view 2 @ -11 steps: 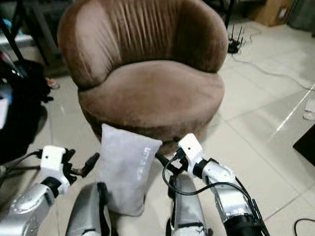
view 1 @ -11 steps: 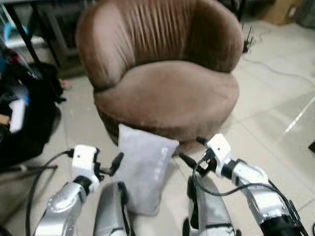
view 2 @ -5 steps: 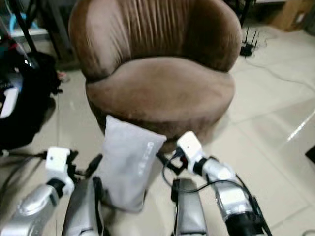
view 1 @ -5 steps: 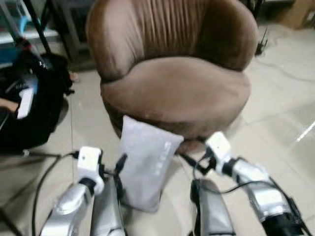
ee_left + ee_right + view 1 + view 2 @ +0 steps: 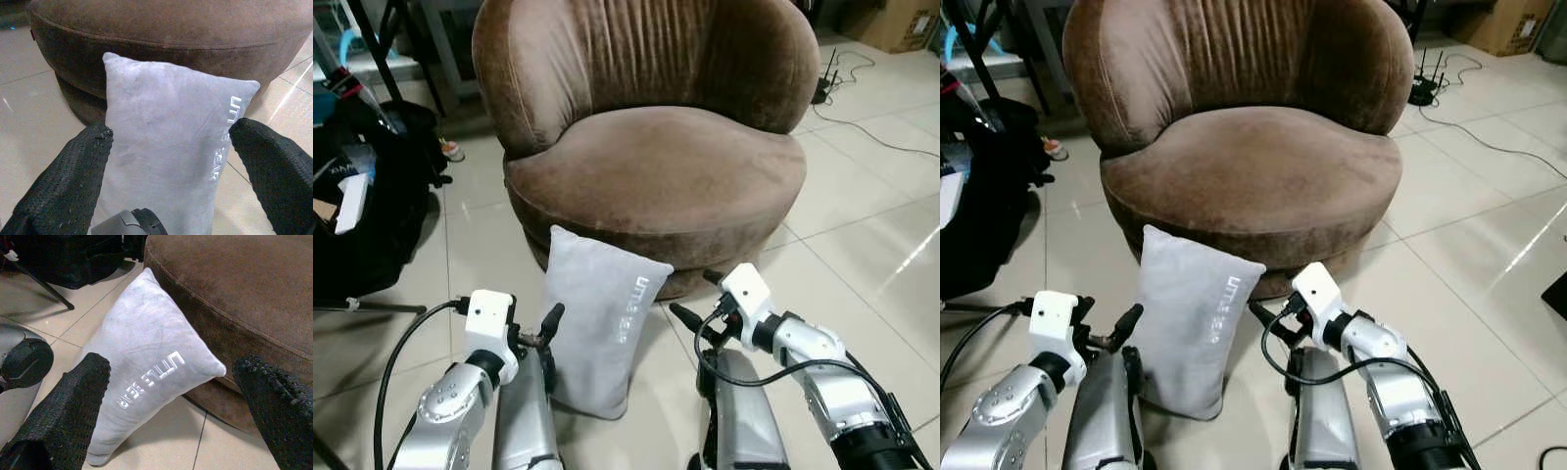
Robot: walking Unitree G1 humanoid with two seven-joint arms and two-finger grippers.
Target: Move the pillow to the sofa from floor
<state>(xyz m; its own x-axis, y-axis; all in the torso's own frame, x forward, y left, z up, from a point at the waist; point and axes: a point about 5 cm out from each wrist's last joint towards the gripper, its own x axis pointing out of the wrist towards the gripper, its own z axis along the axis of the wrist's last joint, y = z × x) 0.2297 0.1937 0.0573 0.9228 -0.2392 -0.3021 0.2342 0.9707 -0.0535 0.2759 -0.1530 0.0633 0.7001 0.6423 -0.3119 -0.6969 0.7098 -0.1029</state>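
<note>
A grey pillow [image 5: 602,323] with white lettering stands on end on the tiled floor, leaning against the front of the round brown sofa [image 5: 656,166]. My left gripper [image 5: 546,333] is at the pillow's left edge, low down. It is open, and in the left wrist view the pillow [image 5: 166,147] lies ahead between the two black fingers [image 5: 73,181]. My right gripper [image 5: 693,294] hovers just right of the pillow's top corner, also open. The right wrist view has the pillow [image 5: 142,367] and the sofa base beyond its spread fingers [image 5: 73,406]. Neither gripper clasps the pillow.
A black bag [image 5: 372,206] and dark stand legs crowd the floor at the left. A router with cables [image 5: 824,88] and a cardboard box [image 5: 896,24] lie at the far right. My own silver legs [image 5: 524,421] stand close below the pillow. Bare tiles stretch to the right.
The whole picture swayed and sharpened, so the camera moved. The pillow still leans on the sofa, and both open grippers have sunk a little on either side of it.
</note>
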